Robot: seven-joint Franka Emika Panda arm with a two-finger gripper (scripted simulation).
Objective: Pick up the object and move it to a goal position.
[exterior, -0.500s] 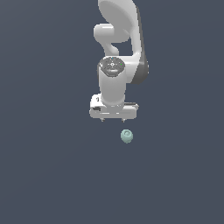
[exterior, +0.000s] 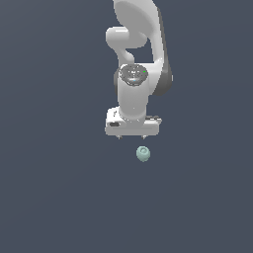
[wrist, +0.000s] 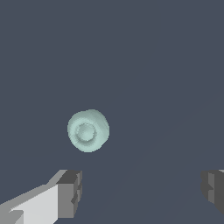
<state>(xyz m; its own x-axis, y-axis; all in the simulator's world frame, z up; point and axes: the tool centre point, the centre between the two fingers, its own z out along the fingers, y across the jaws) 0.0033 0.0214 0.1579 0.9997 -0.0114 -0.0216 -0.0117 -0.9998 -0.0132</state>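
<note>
From the exterior view, the white arm [exterior: 136,54] reaches down out of the top of the picture and ends in a broad white tool [exterior: 131,136] that points straight down. Only two short dark tips show under its flat body, set wide apart near its two ends. The object [exterior: 143,153], a small pale teal-green lump, lies on the plain dark grey surface [exterior: 54,188] just below the tool and a little toward the exterior view's right of the tool's middle. A clear strip of grey shows between the object and the tool, so they are apart and nothing is held. The ring-like dimple on the object faces up.

In the wrist view, the object [wrist: 88,130] looks round, with its ringed dimple turned toward the camera, and it rests alone on the grey surface [wrist: 166,65]. The tool [wrist: 141,192] is spread wide: one grey finger pad [wrist: 70,193] with its white body sits close to the object, while the other pad [wrist: 213,189] is far off at the picture's edge. The object lies ahead of the gap between the pads, nearer the first one, touching neither.
</note>
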